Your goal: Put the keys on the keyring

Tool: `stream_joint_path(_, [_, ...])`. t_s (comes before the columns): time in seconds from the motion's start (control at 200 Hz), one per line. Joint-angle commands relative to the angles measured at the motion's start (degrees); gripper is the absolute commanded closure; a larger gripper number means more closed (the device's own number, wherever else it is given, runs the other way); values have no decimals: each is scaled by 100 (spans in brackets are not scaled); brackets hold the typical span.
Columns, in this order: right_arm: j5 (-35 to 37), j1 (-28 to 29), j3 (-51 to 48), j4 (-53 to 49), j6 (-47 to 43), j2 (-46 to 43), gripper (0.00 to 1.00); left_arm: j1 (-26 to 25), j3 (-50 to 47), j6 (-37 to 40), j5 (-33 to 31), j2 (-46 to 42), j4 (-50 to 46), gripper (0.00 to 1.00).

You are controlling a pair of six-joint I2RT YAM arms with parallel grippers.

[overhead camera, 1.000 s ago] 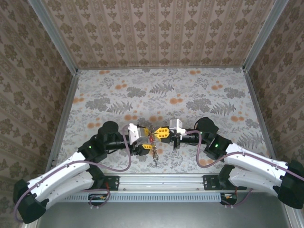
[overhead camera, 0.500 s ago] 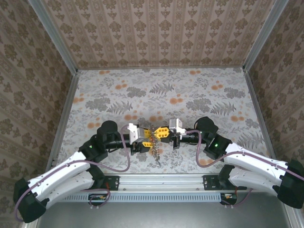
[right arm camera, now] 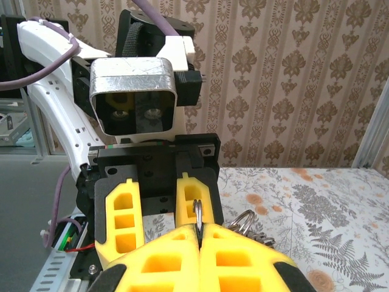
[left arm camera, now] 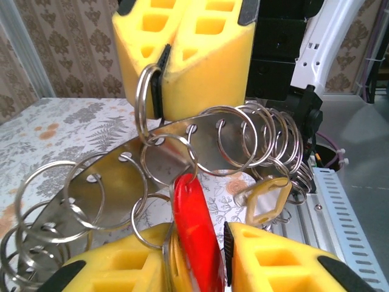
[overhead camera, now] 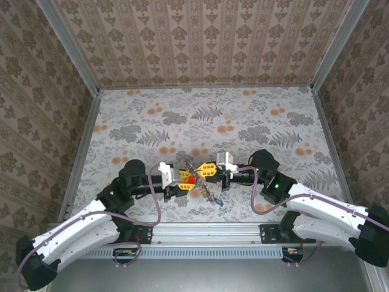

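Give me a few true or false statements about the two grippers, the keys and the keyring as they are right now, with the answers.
1. The red key sits between the fingers of the left gripper. True.
2. The right gripper is wide open. False: it is shut on a ring of the keyring.
3. The keyring lies flat and untouched on the table. False: the right gripper holds it up above the table.
4. A yellow key hangs on the keyring. True.

Keyring (right arm camera: pixel 196 210) between pressed-together right fingers (right arm camera: pixel 164 261)
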Motion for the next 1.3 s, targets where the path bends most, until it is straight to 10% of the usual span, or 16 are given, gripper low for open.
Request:
stream_joint_path(0.0, [-28,-23,218,161,0,-121,100,-19,-23,166,-213,-277,-258,71])
stream_joint_path(0.33, [-5,-23,240,179,-17,-107,100,18,39,415,-644,-640,-872,43])
stream_joint_path(0.76, [-16,-32,270,169,-57,-77,100,95,143,285,-40,-638,-1033,55])
stream_joint_path(1.295, [-98,-32,271,157,-40,-68,100,65,244,210,100,46,-158,41])
